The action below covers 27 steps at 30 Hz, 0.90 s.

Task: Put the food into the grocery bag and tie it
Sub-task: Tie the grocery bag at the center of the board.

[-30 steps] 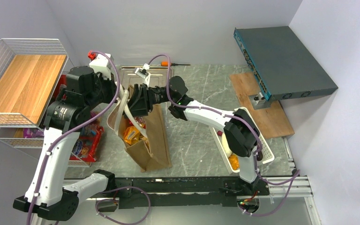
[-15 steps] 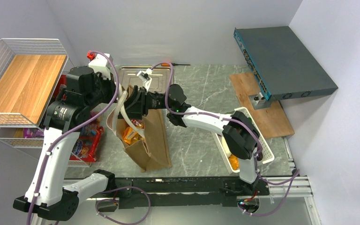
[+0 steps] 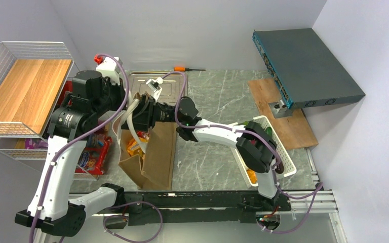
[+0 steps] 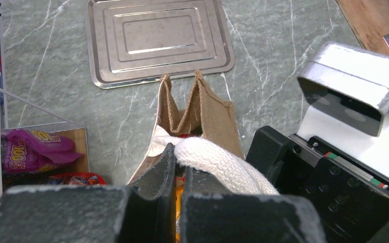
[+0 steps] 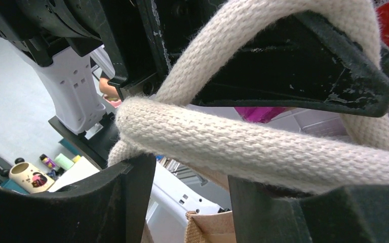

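Tightly, bag handle (image 4: 218, 162) between left jaws.

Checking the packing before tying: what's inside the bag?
Orange snack packets show through the open mouth of the bag. Anything deeper is hidden by its brown walls.

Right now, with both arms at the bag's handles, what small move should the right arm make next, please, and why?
Probably close the right pincer on the white handle across its open fingers. The left pincer pinches a strap above the grocery bag, with orange packets inside, so a second grip seems needed for tying.
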Tool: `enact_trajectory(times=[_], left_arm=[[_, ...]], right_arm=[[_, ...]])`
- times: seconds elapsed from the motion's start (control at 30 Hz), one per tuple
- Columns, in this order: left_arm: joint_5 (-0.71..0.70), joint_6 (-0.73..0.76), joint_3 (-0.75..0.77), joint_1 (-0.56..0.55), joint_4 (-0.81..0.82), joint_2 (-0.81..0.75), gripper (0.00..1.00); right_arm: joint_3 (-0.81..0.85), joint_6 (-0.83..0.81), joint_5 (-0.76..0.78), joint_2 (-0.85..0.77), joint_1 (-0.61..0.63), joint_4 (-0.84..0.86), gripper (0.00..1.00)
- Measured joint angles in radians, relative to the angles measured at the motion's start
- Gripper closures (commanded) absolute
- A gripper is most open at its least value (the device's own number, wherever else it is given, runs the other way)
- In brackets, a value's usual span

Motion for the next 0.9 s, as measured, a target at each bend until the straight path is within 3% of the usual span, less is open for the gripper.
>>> enact_trajectory(times=[0.37,0.57,0.9], left_arm=[[-0.01,-0.014,0.001,0.01,0.014,0.002,1.0],[-0.013,-0.032,0.0,0.014,0.027,-0.004,1.0],[-0.029,-0.076,-0.006,0.016,0.077,-0.015,1.0]], right_arm=[[0.105,0.056,0.026,0.09,0.02,0.064,0.5],[0.157,0.112,0.033,0.134,0.036,0.112,0.67],[0.166,0.176,0.147,0.147,0.061,0.171,0.65]])
